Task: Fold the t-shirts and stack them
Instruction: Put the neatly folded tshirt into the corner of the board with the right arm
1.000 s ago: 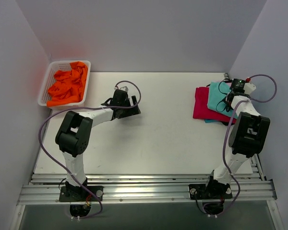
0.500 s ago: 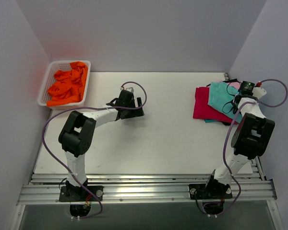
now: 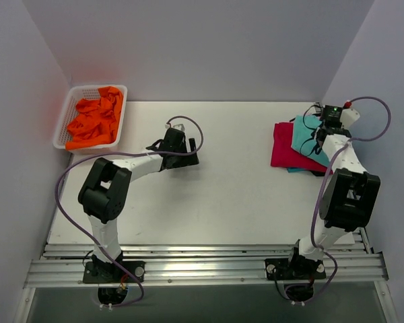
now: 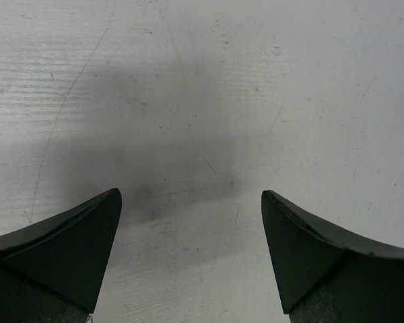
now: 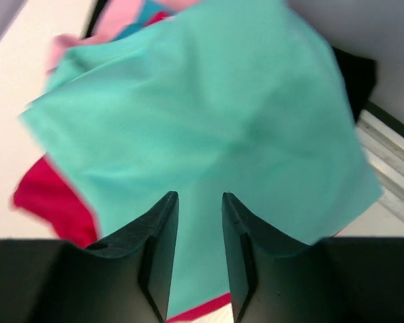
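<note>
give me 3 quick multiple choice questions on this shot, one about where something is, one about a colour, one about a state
1. Where does the basket of orange shirts sit?
A. far left corner of the table
B. middle of the near edge
C. near right corner

2. What colour is the shirt right below the right gripper?
A. orange
B. white
C. teal

3. How do the jaws of the left gripper stand?
A. shut on an orange shirt
B. wide apart over bare table
C. shut on the basket rim

Answers:
1 A, the top view shows it at the back by the left wall.
2 C, teal cloth fills the right wrist view.
3 B, the left wrist view shows only tabletop between them.
</note>
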Motion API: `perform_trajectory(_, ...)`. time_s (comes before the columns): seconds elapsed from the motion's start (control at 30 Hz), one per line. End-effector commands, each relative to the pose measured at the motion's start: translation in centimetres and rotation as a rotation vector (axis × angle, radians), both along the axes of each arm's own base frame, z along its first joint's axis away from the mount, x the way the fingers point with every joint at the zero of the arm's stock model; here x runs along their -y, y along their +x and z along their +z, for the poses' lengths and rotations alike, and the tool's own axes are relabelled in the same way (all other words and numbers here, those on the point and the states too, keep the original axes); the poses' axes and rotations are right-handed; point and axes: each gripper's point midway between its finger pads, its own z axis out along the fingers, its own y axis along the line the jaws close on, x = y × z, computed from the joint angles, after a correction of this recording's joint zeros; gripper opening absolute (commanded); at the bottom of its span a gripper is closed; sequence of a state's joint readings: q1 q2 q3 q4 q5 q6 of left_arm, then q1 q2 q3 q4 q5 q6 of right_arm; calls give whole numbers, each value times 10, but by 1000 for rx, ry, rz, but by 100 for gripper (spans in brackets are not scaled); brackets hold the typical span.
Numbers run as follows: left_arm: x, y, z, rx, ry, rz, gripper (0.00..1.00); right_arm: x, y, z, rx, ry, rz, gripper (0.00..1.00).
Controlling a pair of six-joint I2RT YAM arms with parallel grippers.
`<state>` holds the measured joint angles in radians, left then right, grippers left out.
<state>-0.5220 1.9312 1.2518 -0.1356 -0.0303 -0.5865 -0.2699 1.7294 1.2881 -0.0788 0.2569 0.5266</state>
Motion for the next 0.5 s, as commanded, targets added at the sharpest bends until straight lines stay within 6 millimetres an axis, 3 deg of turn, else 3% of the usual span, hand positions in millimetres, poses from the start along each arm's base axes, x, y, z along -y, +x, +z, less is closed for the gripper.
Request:
perform_trajectory(0.0,-2,10,27,80,-33,6,94,-25,3,32,58,-23,54,14)
perform_trajectory(0.1,-1,10,24,75,-39,6,94,-44,5,21,45,5,99,5)
perform_trajectory(0.27,-2,9,19,65,-46,6,94,-51,-8,-14,-34,3,89,2)
perform_trajectory(0.47,-1,9,14,59,-62,4,94,-59,-15,-42,-84,21,91,1)
